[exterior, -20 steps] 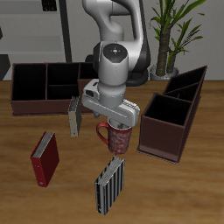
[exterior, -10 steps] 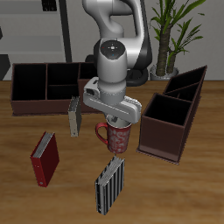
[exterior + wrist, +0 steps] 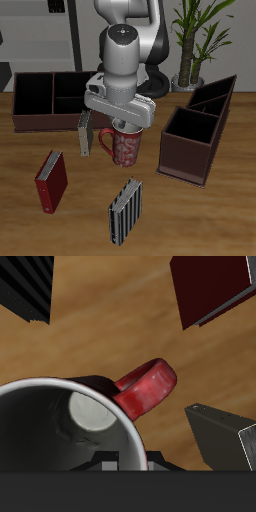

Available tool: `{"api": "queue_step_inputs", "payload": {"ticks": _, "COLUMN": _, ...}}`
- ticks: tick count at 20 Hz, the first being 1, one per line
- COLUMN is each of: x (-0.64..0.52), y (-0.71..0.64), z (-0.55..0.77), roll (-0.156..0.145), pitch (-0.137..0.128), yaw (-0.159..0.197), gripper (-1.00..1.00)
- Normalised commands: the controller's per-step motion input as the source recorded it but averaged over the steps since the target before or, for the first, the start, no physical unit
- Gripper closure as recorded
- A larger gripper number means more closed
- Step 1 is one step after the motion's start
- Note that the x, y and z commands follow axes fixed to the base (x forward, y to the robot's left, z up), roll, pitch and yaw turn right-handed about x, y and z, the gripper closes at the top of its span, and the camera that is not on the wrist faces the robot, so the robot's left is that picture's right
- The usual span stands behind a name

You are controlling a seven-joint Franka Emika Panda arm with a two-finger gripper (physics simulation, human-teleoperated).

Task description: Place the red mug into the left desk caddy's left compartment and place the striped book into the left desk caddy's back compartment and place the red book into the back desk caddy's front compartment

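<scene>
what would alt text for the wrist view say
Looking straight down into the open mouth of the red mug, held close under the end effector, its handle jutting out over the wooden table. The striped book, red book and a grey book lie around it.

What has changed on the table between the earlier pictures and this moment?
The end effector, shut on the red mug, has lifted it off the table and carried it a little toward the back. The striped book, the red book, the grey book and both desk caddies stayed where they were.
</scene>
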Motion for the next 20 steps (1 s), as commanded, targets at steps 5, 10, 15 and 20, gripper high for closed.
{"api": "queue_step_inputs", "payload": {"ticks": 5, "x": -0.12, "y": -0.27, "z": 0.84, "roll": -0.057, "pitch": -0.092, "yaw": 0.067, "gripper": 1.00}}
{"api": "queue_step_inputs", "payload": {"ticks": 10, "x": -0.30, "y": -0.24, "z": 0.83, "roll": -0.060, "pitch": -0.105, "yaw": 0.086, "gripper": 1.00}}
{"api": "queue_step_inputs", "payload": {"ticks": 15, "x": -0.36, "y": -0.09, "z": 0.49, "roll": -0.034, "pitch": -0.056, "yaw": 0.045, "gripper": 1.00}}
{"api": "queue_step_inputs", "payload": {"ticks": 20, "x": -0.41, "y": 0.08, "z": 0.31, "roll": 0.015, "pitch": -0.036, "yaw": 0.032, "gripper": 1.00}}
